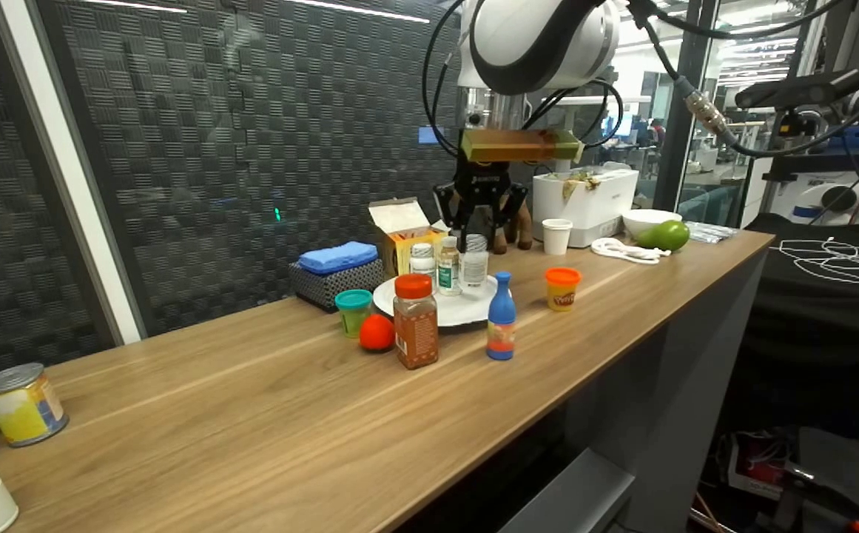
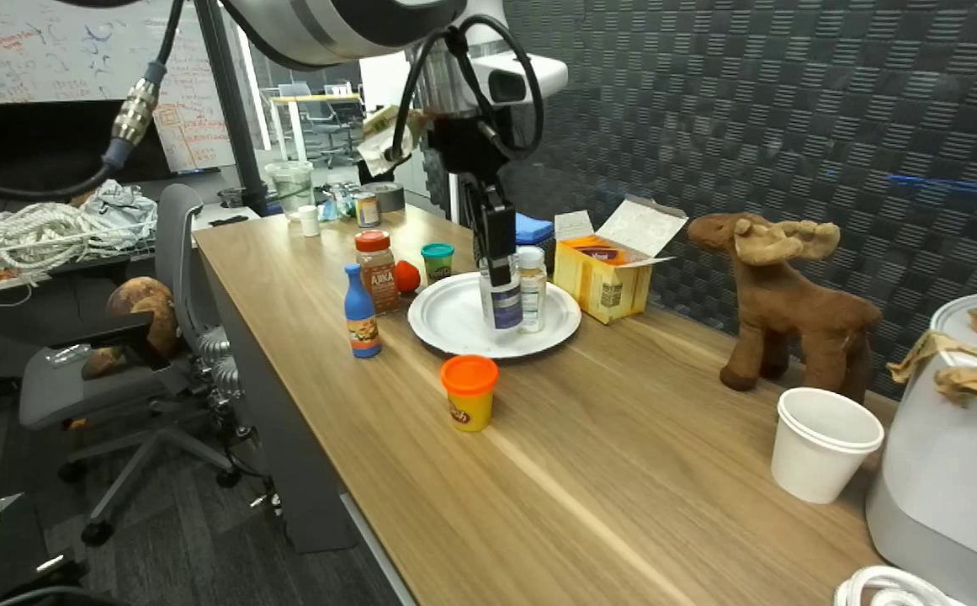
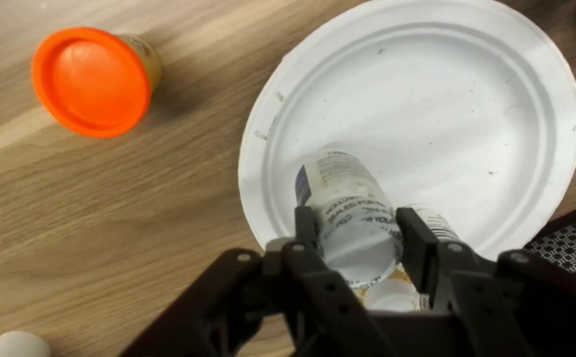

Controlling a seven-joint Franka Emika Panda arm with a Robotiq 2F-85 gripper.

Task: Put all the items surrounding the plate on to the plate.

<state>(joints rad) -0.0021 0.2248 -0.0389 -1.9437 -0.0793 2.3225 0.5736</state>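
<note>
Wrist view: the top of the purple-labelled bottle (image 3: 345,193) is clamped in the gripper (image 3: 353,222), over the plate (image 3: 446,94); whether its base is seated cannot be confirmed. Placement is judged to be in hand. Next, the bottle should be seated fully, then released, and the gripper raised vertically, clear of the adjacent green-labelled bottle (image 1: 449,274). Yet to be loaded, in an exterior view: red-capped jar (image 1: 416,324) and blue bottle (image 1: 501,320) (near side), orange-lidded tub (image 1: 562,290) (right), teal-lidded tub (image 1: 354,314) and round red item (image 1: 376,333) (left).
</note>
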